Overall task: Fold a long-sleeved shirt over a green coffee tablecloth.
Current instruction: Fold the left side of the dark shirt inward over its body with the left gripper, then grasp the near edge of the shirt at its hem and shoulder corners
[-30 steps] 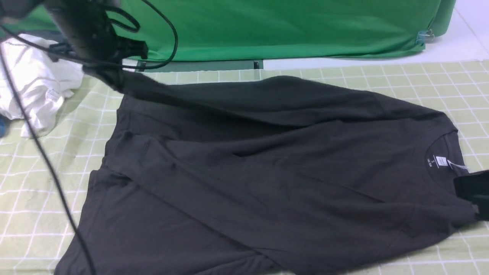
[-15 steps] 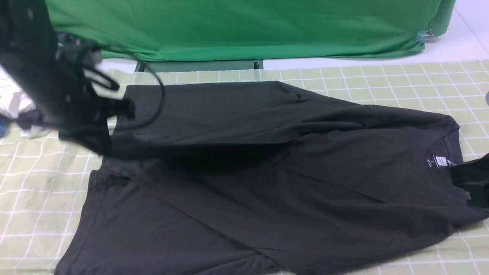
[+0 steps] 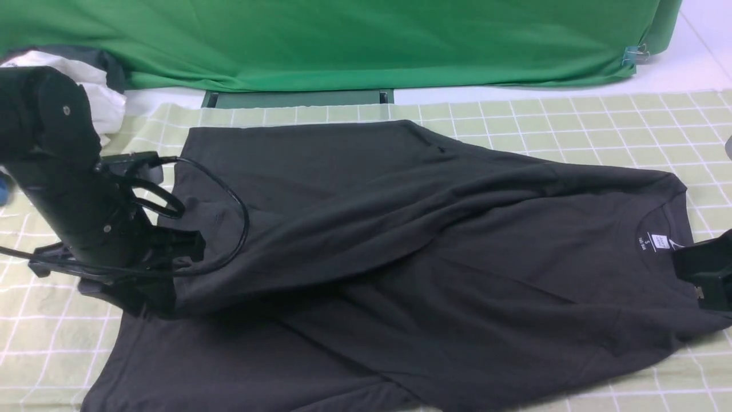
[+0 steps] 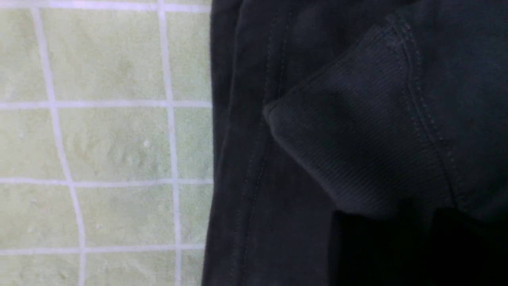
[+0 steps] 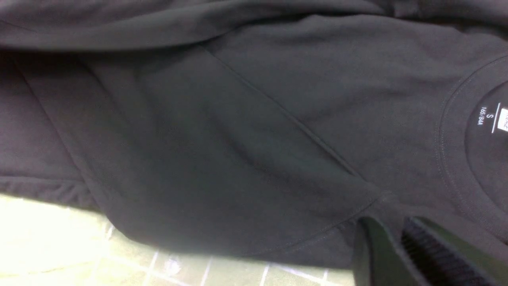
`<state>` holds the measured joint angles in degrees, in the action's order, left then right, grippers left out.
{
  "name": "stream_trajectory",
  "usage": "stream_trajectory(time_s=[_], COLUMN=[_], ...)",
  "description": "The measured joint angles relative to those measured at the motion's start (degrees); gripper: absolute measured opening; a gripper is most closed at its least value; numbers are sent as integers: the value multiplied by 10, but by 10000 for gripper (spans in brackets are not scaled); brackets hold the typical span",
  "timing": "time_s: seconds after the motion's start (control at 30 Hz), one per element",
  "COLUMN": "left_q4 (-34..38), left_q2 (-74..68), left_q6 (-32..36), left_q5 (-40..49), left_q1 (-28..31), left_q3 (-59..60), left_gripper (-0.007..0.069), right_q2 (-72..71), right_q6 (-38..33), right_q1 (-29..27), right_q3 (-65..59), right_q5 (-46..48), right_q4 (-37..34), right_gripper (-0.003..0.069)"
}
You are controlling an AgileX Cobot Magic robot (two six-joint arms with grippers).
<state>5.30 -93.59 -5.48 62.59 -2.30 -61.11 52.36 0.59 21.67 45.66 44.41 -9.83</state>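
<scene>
The long-sleeved shirt [image 3: 434, 257] is black and lies spread on the green coffee tablecloth [image 3: 572, 120], its neck label [image 3: 657, 241] to the right. Its far side is folded diagonally forward over the body. My left gripper [image 3: 166, 292] sits low at the left end of that fold. In the left wrist view a ribbed cuff [image 4: 357, 151] lies right at the left gripper [image 4: 418, 234], whose dark fingers are opening. My right gripper [image 3: 700, 280] is slightly open over the shirt [image 5: 246, 131] by the shoulder seam, seen close up at the right gripper [image 5: 391, 234].
A plain deep-green fabric [image 3: 372, 40] hangs across the back. A white garment [image 3: 97, 97] lies bunched at the far left behind my left arm. The left arm's black cable [image 3: 243, 223] loops over the shirt. Checked cloth [image 4: 103, 139] shows beside the hem.
My left arm has swung from the back left corner toward the front, dragging the shirt's far edge down over the body. The right gripper has hardly moved.
</scene>
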Motion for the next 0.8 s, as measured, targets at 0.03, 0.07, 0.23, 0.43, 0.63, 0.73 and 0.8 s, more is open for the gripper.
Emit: stream_trajectory(time_s=[0.03,0.07,0.23,0.43,0.63,0.73,0.8], left_q4=[-4,-5,-6,-10,-60,-78,-78], left_q2=[0,0,11,43,72,73,76], left_q6=[1,1,2,-2,-64,-83,-88], left_q5=[12,22,48,0,-79,-113,-125], left_q1=[0,0,0,0,0,0,0], left_q3=[0,2,48,139,217,248,255], left_gripper=[392,437,581,587,581,581,581], right_q2=[0,0,0,0,0,0,0], right_q6=[0,0,0,0,0,-6,-6], right_q1=[0,0,0,0,0,0,0], right_q3=[0,0,0,0,0,0,0], right_q5=[0,0,1,5,6,6,7], right_q4=[0,-1,-1,-1,-1,-1,-1], right_gripper=[104,105,111,113,122,122,122])
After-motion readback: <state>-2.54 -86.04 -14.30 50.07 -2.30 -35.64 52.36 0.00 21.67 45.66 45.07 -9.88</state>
